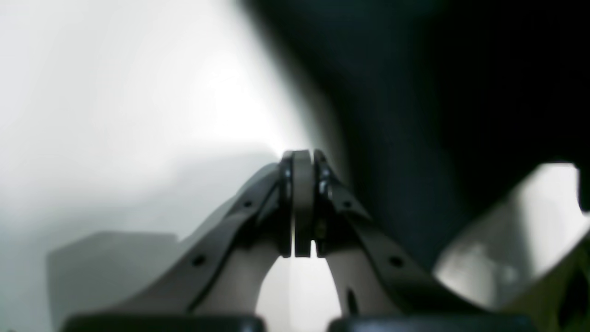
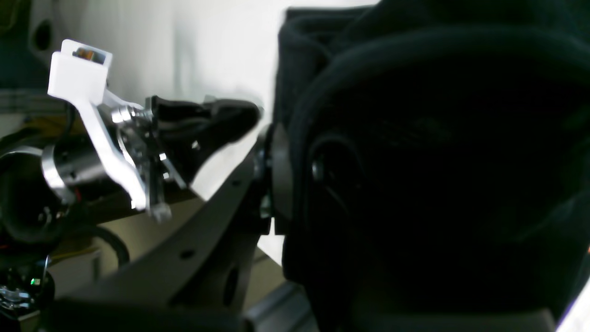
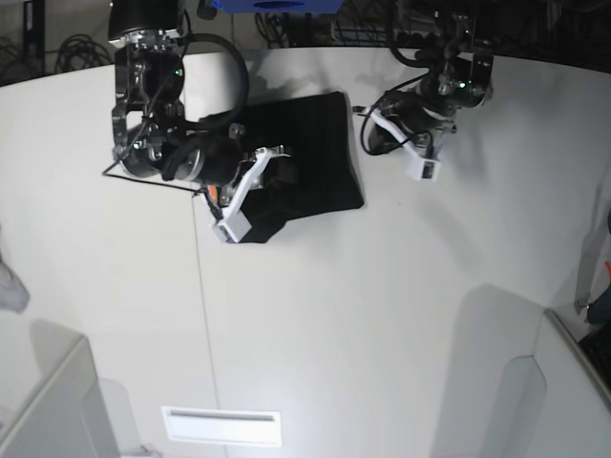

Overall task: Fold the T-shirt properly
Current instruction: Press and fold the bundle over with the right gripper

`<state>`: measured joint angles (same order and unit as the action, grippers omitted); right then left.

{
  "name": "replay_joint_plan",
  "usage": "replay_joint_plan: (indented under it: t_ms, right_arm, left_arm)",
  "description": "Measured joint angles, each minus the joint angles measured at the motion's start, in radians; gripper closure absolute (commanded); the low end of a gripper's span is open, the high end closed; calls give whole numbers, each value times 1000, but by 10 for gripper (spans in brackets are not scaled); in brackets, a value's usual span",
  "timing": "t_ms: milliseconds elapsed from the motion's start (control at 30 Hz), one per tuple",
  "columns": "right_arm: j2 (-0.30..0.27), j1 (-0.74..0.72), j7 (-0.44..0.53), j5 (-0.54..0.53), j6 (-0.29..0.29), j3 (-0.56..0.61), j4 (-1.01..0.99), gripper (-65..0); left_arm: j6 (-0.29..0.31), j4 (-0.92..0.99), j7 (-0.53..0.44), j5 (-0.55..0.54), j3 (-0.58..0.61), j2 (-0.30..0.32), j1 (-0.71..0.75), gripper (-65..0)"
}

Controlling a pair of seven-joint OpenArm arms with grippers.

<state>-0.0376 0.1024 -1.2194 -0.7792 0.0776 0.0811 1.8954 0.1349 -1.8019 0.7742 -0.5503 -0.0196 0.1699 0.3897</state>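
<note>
Right gripper (image 2: 276,177) clamped on T-shirt (image 3: 305,162) edge; left gripper (image 1: 303,203) closed, empty, just beside it. Shirt is black, folded into a compact block

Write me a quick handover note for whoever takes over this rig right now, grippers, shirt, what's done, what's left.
Left gripper: shut, empty, beside the T-shirt's edge.
Right gripper: shut on the T-shirt, black cloth bunched around its fingers.
T-shirt: a compact black bundle on the white table, between the arms.
Done: mostly folded up.
Left: finish the fold at the right gripper's corner, release, flatten.
</note>
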Motion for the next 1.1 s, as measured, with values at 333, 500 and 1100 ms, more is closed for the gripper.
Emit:
replay_joint_plan:
  t_ms: [333, 500, 1100]
  right_arm:
    - [-1, -7, 29, 5, -3, 6, -87, 0]
    - [-3, -14, 49, 1, -3, 6, -109, 0]
    - [8, -28, 47, 7, -4, 79, -150, -321]
  left_arm:
    - [6, -34, -3, -3, -246, 52, 124, 0]
    - [56, -31, -1, -1, -311, 49, 154, 0]
    - [132, 4, 102, -4, -537, 47, 126, 0]
